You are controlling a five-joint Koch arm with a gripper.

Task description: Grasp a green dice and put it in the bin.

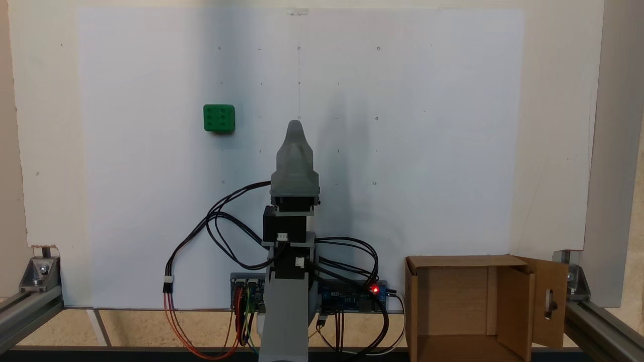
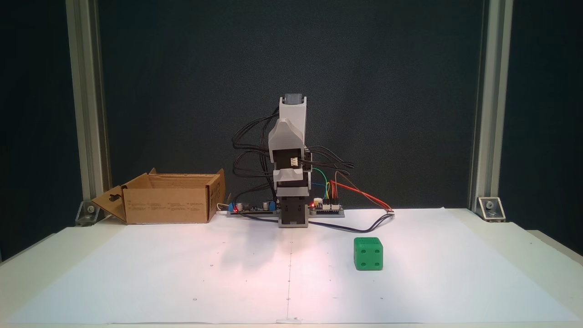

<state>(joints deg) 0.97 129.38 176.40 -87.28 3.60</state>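
The green dice (image 1: pixel 219 118) lies alone on the white sheet, up and to the left of the arm in one fixed view. In the other it sits to the right of the arm, nearer the front (image 2: pixel 368 253). The bin (image 1: pixel 513 296) is an open brown cardboard box beside the arm's base, with a slotted flap hanging outward. It stands at the left rear (image 2: pixel 168 200) in the other fixed view. My gripper (image 1: pixel 295 125) is folded over the base, well clear of the dice, and nothing is seen in it. Its jaws overlap, so only a single grey tip shows.
Circuit boards (image 1: pixel 352 296) and looping cables (image 1: pixel 221 226) surround the arm's base. Aluminium frame posts (image 2: pixel 89 109) and corner brackets (image 1: pixel 40 274) stand at the table's sides. The white paper sheet (image 2: pixel 182 282) covers the table.
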